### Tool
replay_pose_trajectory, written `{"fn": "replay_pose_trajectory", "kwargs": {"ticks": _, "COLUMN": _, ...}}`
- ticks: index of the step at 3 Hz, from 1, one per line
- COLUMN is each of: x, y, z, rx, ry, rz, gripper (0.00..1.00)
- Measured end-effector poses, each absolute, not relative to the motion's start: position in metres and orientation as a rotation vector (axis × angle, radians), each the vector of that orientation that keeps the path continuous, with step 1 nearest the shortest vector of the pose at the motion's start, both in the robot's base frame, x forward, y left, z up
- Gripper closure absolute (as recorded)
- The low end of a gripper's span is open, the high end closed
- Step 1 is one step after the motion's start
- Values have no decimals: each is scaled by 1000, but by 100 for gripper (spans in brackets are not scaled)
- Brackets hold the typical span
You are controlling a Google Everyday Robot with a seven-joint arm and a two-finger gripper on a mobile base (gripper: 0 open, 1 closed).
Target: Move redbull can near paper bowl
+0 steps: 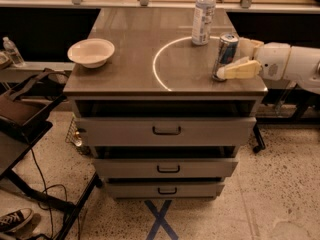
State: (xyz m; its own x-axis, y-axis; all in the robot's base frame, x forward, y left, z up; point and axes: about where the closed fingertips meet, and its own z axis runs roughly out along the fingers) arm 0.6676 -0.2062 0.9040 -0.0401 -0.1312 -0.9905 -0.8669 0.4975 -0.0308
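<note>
The redbull can (pixel 227 46) is blue and silver with a silver top. The cream and white claw (pixel 235 58) is by it at the right edge of the grey-brown counter (pixel 125 44), which bears a thin white arc (pixel 155 69). The paper bowl (pixel 91 52) at the left is off-white. The far bottle (pixel 203 16) is clear with a white label. A blue X (pixel 160 219) marks the speckled floor (pixel 280 184).

Cabinet top (pixel 135 44) carries paper bowl (pixel 91 52), redbull can (pixel 226 49), water bottle (pixel 203 16); gripper (pixel 232 59) beside can.

The tool (pixel 233 59), at the right edge of the desk (pixel 135 59), hides the lower right of the can (pixel 227 45); its arm (pixel 300 66) is cut off at the right. The label of the bottle (pixel 203 16) cannot be read.
</note>
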Motion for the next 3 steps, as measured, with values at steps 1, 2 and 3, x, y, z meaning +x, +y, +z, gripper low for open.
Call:
{"fn": "replay_pose_trajectory", "kwargs": {"ticks": 1, "x": 684, "y": -202, "z": 891, "rx": -844, "ry": 1457, "rz": 801, "gripper": 0}}
{"fn": "replay_pose_trajectory", "kwargs": {"ticks": 2, "x": 700, "y": -195, "z": 885, "rx": -810, "ry": 1397, "rz": 838, "gripper": 15}}
{"fn": "replay_pose_trajectory", "kwargs": {"ticks": 3, "x": 711, "y": -188, "z": 880, "rx": -797, "ry": 1364, "rz": 851, "gripper": 38}}
